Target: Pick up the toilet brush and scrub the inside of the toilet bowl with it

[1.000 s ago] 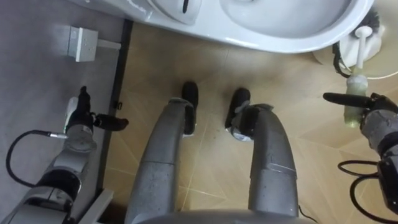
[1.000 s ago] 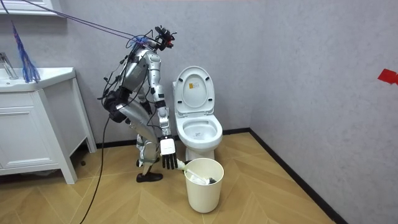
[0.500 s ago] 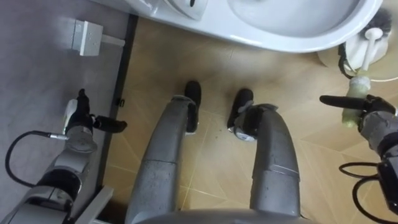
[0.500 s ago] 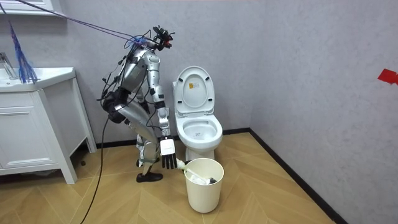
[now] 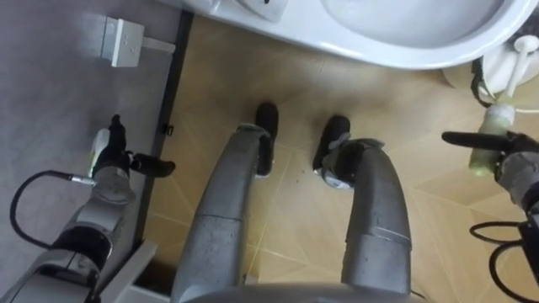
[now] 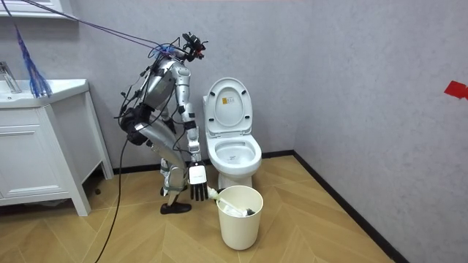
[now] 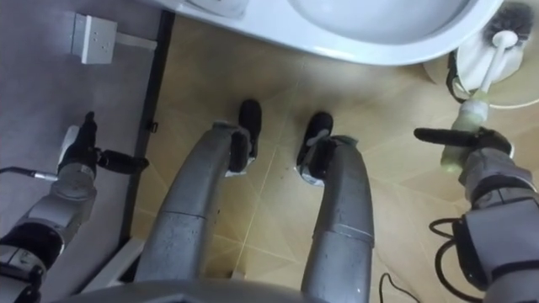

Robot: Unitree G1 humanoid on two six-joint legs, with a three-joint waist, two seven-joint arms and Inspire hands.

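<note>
- Barely started, I'd say. The toilet brush (image 7: 486, 67) sits in the white bin (image 6: 239, 218) at the upper right of the eye views, dark bristles down inside, pale green grip (image 5: 489, 139) poking out toward the robot.
- The right hand (image 5: 518, 167) is at the right edge, right at that grip. The thumb sticks out sideways and in the room view the fingers hang straight, so it looks spread and not closed round the handle. Can't tell if it's touching the grip or just beside it.
- The left hand (image 5: 110, 162) is idle at the left, fingers loose and relaxed, holding nothing.
- The toilet (image 5: 396, 52) runs along the top of the frame, lid (image 6: 228, 101) already up. Nothing has been scrubbed as far as I can see. Left to do: grab the brush, lift it out, scrub the bowl.
- Room-wise it's a bit tight. The robot is bent over between the wall and the bin, with the bin just beside the bowl's front. The left hand is close to the baseboard (image 5: 171, 101) and a little wall box (image 5: 124, 42).
- There's open floor in the lower half of the eye views. I'd watch the bin rim when lifting the brush.
</note>
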